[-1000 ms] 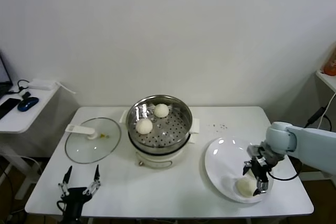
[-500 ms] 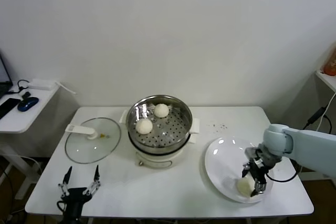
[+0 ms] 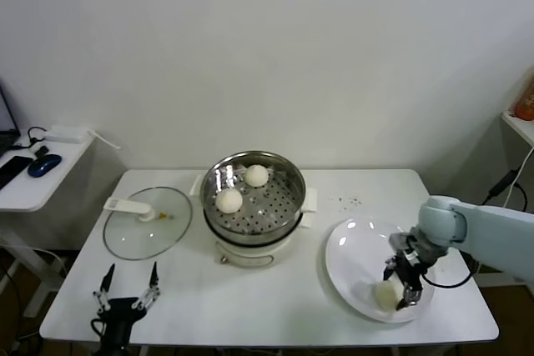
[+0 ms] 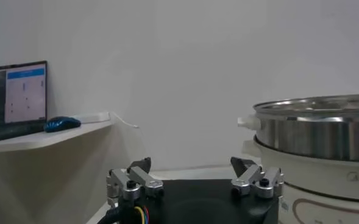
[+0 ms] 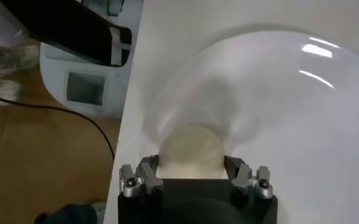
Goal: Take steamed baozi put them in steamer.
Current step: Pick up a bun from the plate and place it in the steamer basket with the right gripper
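We see the right claw (image 3: pixel 405 293) low over the white plate (image 3: pixel 350 252), which lies near the right front corner of the desk (image 3: pixel 250 302). Its two fingers (image 5: pixel 144 177) are pinching one steamed baozi (image 3: pixel 385 293) from both sides, on the front part of the plate close to its rim. In the right wrist view the bun (image 5: pixel 192 151) sits between the fingers and touches them.

The steamer (image 3: pixel 254 196) stands near the middle of the desk, a little toward the back edge, on its white pot base. Two more baozi lie inside it, one (image 3: pixel 229 200) on the left side and one (image 3: pixel 257 175) toward the back.

The glass lid (image 3: pixel 148 222) lies flat on the desk left of the steamer.

The left claw (image 3: pixel 127 288) waits at the front left corner of the desk, its fingers (image 4: pixel 135 179) spread apart and holding nothing.
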Robot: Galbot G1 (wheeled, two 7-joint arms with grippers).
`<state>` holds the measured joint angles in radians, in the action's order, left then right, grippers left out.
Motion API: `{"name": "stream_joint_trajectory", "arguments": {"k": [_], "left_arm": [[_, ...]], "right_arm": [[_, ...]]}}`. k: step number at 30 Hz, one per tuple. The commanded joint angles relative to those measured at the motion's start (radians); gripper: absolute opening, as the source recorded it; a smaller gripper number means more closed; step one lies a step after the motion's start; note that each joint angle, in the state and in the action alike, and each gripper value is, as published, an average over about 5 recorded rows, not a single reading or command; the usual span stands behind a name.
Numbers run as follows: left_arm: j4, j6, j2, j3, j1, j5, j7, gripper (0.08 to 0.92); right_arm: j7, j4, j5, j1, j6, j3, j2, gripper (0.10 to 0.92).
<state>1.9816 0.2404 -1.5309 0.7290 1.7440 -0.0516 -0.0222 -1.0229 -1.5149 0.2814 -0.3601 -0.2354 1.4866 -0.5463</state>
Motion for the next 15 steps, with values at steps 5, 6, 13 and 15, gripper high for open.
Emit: {"name": "stream_joint_trajectory", "arguments": {"k": [5,6,13,15], "left_arm": [[0.006,-0.005,0.001,-0.001,-0.002,0.002,-0.001,0.823],[0.006,-0.005,0.001,-0.001,-0.001,0.002,-0.001,0.823],[0.006,-0.006,0.002,-0.001,0.001,0.005,-0.002,0.823],[0.007,-0.007,0.002,-0.001,0.001,0.007,-0.002,0.823]], "right_arm": [[-0.072,-0.113,-0.178,-0.267,0.223,0.034,-0.021,0.704],[-0.079,-0.126,-0.213,-0.309,0.269,0.04,-0.029,0.704],[-0.093,-0.174,-0.353,-0.505,0.474,0.037,-0.106,0.705],[-0.093,-0.187,-0.351,-0.548,0.512,0.028,-0.137,0.708]]}}
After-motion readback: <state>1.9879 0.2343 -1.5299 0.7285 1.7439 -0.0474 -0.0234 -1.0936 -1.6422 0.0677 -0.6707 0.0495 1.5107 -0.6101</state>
